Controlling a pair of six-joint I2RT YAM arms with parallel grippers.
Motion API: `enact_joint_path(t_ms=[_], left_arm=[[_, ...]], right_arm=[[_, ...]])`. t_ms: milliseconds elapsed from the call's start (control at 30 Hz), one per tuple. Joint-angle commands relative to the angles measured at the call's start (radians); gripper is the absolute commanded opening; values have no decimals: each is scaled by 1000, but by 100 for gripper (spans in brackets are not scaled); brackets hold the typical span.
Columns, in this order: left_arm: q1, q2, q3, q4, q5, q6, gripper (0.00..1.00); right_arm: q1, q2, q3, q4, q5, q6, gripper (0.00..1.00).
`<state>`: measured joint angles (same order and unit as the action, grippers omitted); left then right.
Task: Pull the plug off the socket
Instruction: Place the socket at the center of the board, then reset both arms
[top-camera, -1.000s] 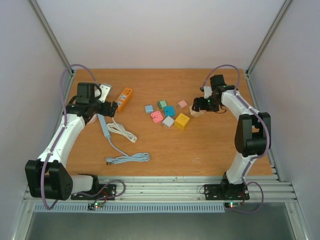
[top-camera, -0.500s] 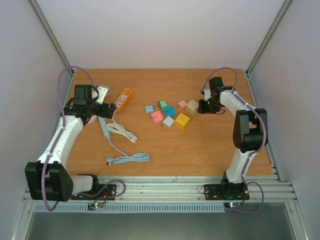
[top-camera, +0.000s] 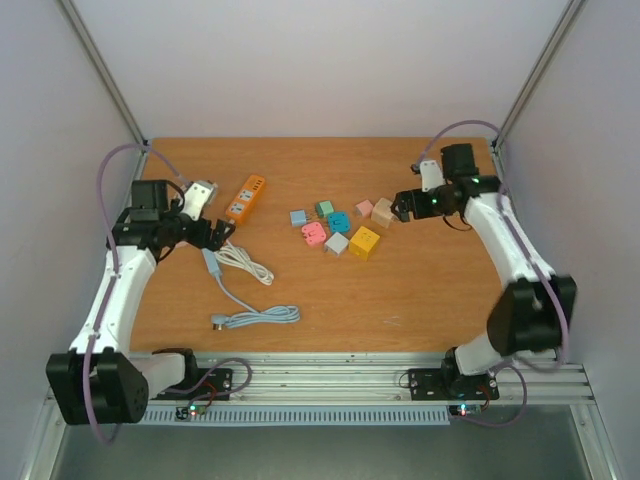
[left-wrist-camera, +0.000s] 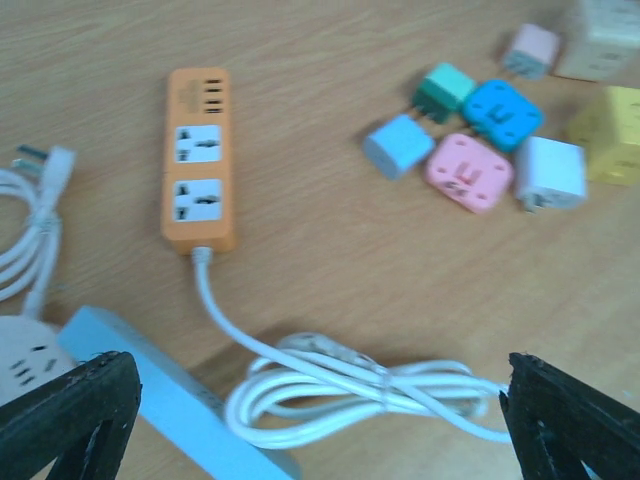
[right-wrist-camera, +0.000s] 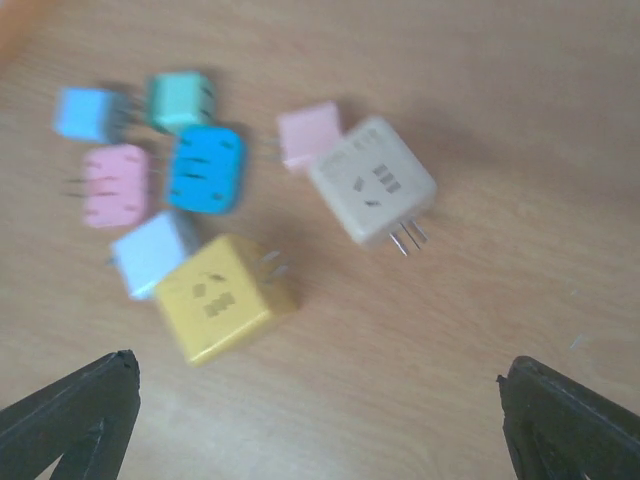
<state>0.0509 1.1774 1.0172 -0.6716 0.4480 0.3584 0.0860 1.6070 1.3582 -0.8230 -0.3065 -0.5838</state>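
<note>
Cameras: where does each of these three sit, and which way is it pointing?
Top external: fixed high behind the bases, looking down at the table; left arm and right arm show whole.
Left wrist: on the left arm, facing the orange power strip and white cord; the black left fingertips fill the bottom corners.
Right wrist: on the right arm, facing the yellow adapter and beige adapter; right fingertips likewise.
Shared: both wrist views catch the blue adapter.

Even bright light; blurred wrist views
</note>
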Motion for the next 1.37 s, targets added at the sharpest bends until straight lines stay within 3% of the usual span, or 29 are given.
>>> enact_joint_path(t_ms=[0, 200, 400, 700, 1000, 1333], left_arm=[[4, -89, -36, -87, 200, 110, 99], [4, -194, -51, -224, 312, 191, 99], [4, -312, -42, -356, 344, 240, 99], [4, -491, -92, -448, 403, 252, 99], [3, -587, -89, -585, 516, 425, 99], [4, -587, -94, -630, 562, 510, 99]], right_arm=[[-3, -266, -78, -54, -101, -117, 98], [-3, -600, -192, -98, -170, -153, 99], [-3, -863, -233, -255, -325, -235, 98], [-3, -1165, -301, -328, -308, -190, 98], [-34, -1270, -331, -371, -446, -253, 98], [-35, -1306, -382, -344, -448, -257, 98]])
